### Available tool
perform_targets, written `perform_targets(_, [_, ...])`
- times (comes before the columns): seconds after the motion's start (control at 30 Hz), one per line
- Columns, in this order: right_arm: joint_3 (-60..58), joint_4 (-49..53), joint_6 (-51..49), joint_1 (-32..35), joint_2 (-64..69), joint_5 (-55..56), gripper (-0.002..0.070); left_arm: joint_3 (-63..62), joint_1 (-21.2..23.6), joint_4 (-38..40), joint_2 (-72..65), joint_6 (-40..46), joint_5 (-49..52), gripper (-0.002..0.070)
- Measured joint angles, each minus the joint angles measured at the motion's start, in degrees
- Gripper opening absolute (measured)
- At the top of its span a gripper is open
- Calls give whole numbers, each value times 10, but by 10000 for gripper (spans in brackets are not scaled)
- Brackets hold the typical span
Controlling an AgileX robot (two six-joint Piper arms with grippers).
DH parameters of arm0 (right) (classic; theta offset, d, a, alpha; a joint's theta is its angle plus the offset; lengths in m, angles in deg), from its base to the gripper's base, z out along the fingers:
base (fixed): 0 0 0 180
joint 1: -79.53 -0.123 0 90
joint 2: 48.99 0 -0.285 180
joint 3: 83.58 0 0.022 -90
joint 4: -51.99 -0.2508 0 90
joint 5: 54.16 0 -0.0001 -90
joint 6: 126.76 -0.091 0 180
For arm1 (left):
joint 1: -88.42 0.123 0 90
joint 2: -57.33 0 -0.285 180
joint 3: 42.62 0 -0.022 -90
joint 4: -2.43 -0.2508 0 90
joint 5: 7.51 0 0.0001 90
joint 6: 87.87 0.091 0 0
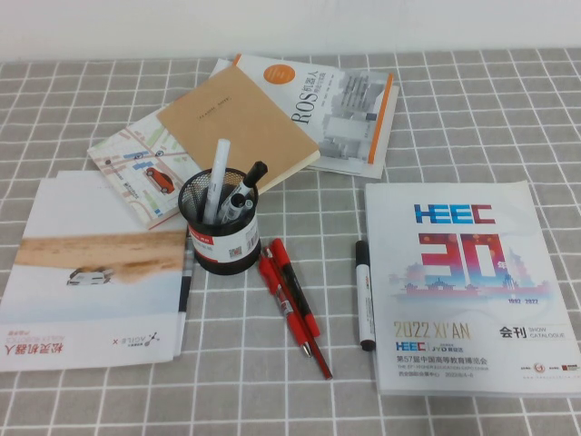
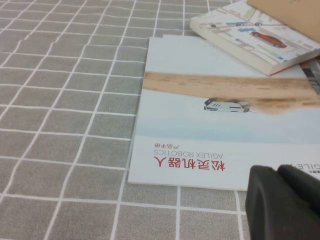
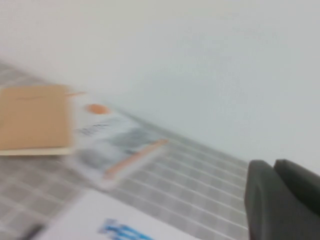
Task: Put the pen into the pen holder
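The black wire-mesh pen holder point(image 1: 220, 234) stands at the table's centre-left, its red-and-white label facing me. The slim all-white pen point(image 1: 218, 179) stands upright inside it, beside other pens with dark caps point(image 1: 245, 188). Neither gripper shows in the high view. My left gripper point(image 2: 277, 172) appears only in the left wrist view, with its dark fingers together and empty, low in front of the brochure point(image 2: 210, 115) at the left. My right gripper point(image 3: 274, 165) appears only in the right wrist view, with its fingers together and empty, raised and facing the back wall.
A white marker with a black cap point(image 1: 364, 295) lies beside the HEEC catalogue point(image 1: 463, 282) at the right. Three red pens point(image 1: 292, 304) lie in front of the holder. A tan notebook point(image 1: 238, 123), a map book point(image 1: 136, 168) and a ROS book point(image 1: 336, 109) lie behind it.
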Motion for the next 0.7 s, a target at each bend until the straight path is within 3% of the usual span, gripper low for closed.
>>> perform_targets(0.27, [-98, -17, 0, 141, -158, 10, -13, 0, 0, 0, 0, 0, 0, -3])
perform_targets(0.7, [-140, -77, 0, 130, -209, 21, -13, 0, 0, 0, 0, 0, 0, -3])
